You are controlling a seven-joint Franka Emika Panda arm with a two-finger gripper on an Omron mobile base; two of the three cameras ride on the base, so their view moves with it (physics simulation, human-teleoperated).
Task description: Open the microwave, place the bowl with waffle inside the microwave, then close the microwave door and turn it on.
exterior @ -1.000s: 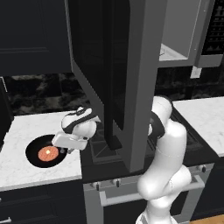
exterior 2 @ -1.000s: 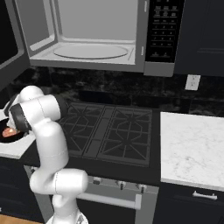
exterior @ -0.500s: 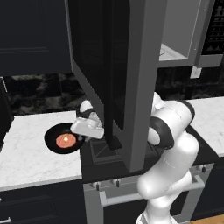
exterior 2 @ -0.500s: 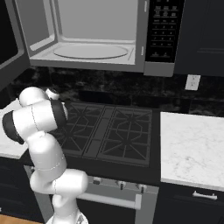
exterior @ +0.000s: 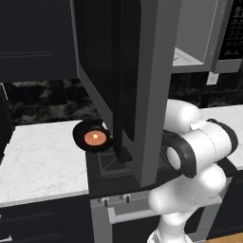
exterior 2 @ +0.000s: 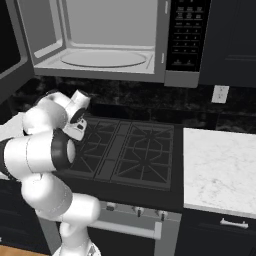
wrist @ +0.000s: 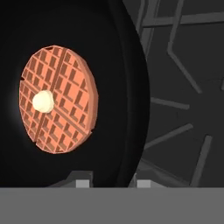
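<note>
pincer (wrist: 107,183): clamped on the bowl (wrist: 124,87) rim, one tip each side
waffle (wrist: 57,98): sits in bowl, just ahead of pincer
microwave door (exterior: 128,80): hanging open
microwave (exterior 2: 115,40): cavity up above

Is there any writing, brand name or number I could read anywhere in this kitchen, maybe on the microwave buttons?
No text can be read.
The button panel of the microwave: rows of small pale marks, too small and blurred to read.
The bowl, the waffle and the wall socket: no writing.
</note>
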